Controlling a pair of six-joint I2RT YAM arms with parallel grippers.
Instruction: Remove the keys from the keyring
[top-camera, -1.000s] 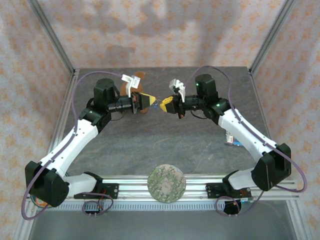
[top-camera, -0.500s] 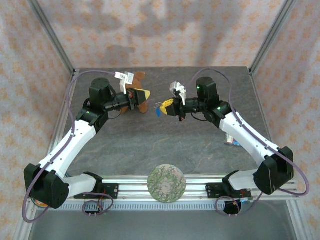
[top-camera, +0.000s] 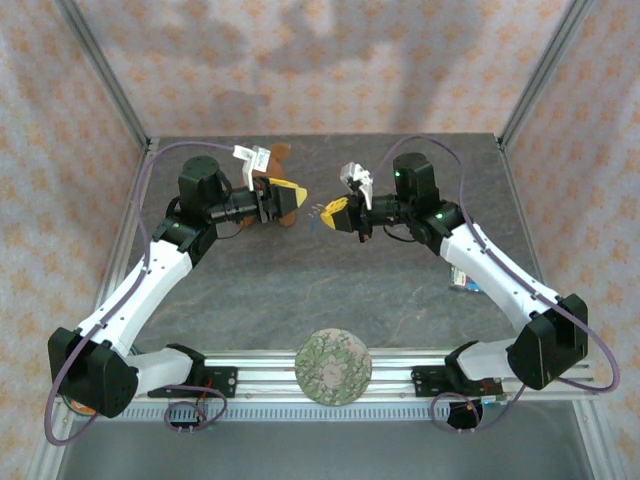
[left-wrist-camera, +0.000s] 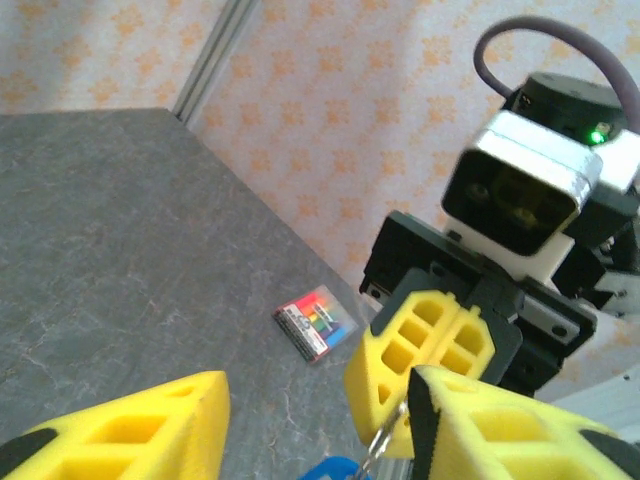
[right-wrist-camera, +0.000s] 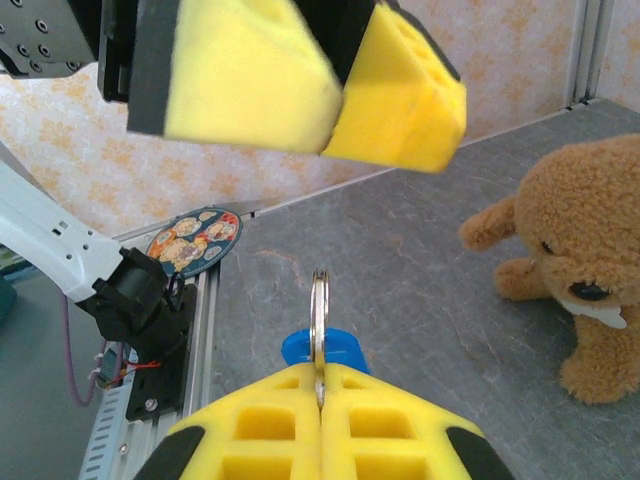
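Observation:
My right gripper (right-wrist-camera: 320, 385) is shut on the metal keyring (right-wrist-camera: 320, 305), which stands edge-on above its yellow fingers. A blue-headed key (right-wrist-camera: 325, 350) hangs on the ring just behind it. In the top view the right gripper (top-camera: 335, 213) holds the keys (top-camera: 319, 212) in mid-air over the table's centre. My left gripper (top-camera: 293, 197) faces it from the left, a short gap away, open and holding nothing. In the left wrist view the left gripper (left-wrist-camera: 315, 400) has its fingers (left-wrist-camera: 130, 430) wide apart, with the keyring (left-wrist-camera: 385, 440) and the blue key (left-wrist-camera: 330, 468) low between them.
A brown teddy bear (right-wrist-camera: 570, 270) sits on the grey table (top-camera: 320, 290) behind the left gripper. A multicoloured flat packet (left-wrist-camera: 315, 320) lies by the right arm (top-camera: 500, 270). A round patterned disc (top-camera: 333, 367) rests on the front rail, and a colourful disc (right-wrist-camera: 195, 238) lies by the left arm's base.
The left gripper was shut at the keys, drew back to the left, and has now opened. The right gripper still holds the keyring; the blue key has swung up a little.

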